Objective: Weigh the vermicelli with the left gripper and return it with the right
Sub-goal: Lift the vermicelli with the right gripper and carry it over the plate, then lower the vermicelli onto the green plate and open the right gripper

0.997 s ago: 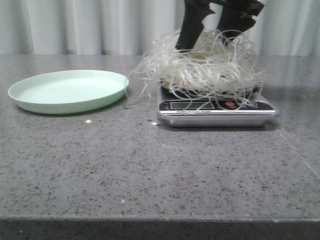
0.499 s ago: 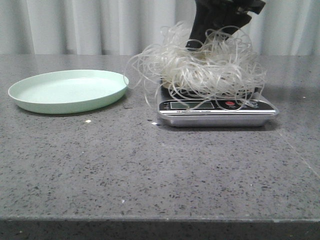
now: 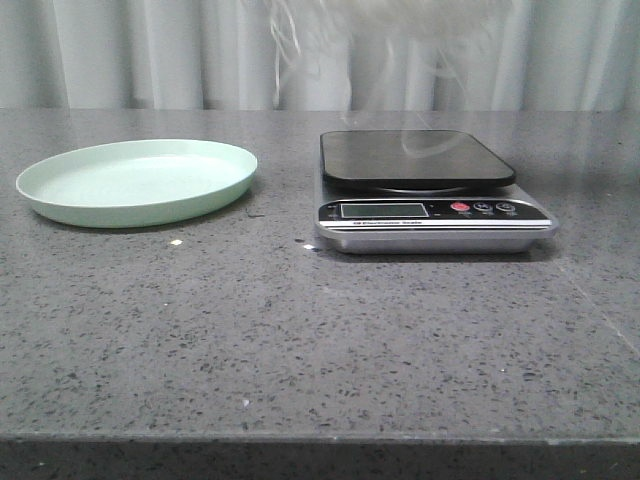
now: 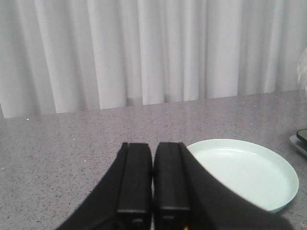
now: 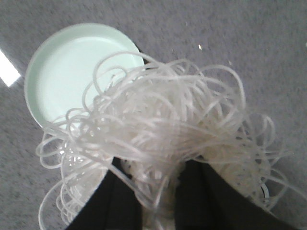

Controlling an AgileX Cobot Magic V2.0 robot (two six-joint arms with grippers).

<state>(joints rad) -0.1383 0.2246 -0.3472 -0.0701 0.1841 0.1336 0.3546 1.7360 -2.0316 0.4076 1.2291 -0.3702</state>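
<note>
One tangle of vermicelli [image 5: 163, 139] is gripped in the right hand [image 5: 160, 191], whose two dark fingers [image 5: 120, 201] close on the strands from both sides. It hangs in the air, high above the surface [image 3: 300, 340]; in the front view only blurred strands show at the upper edge, over the scale [image 3: 430, 190]. The black platform of the scale is bare. From the right wrist view the pale green plate [image 5: 62, 72] lies below the noodles, partly hidden by the loops. The plate sits on the grey speckled surface, well apart from the scale. The left hand [image 4: 152, 191] is closed on nothing, its fingers pressed together, and it is near the plate.
</note>
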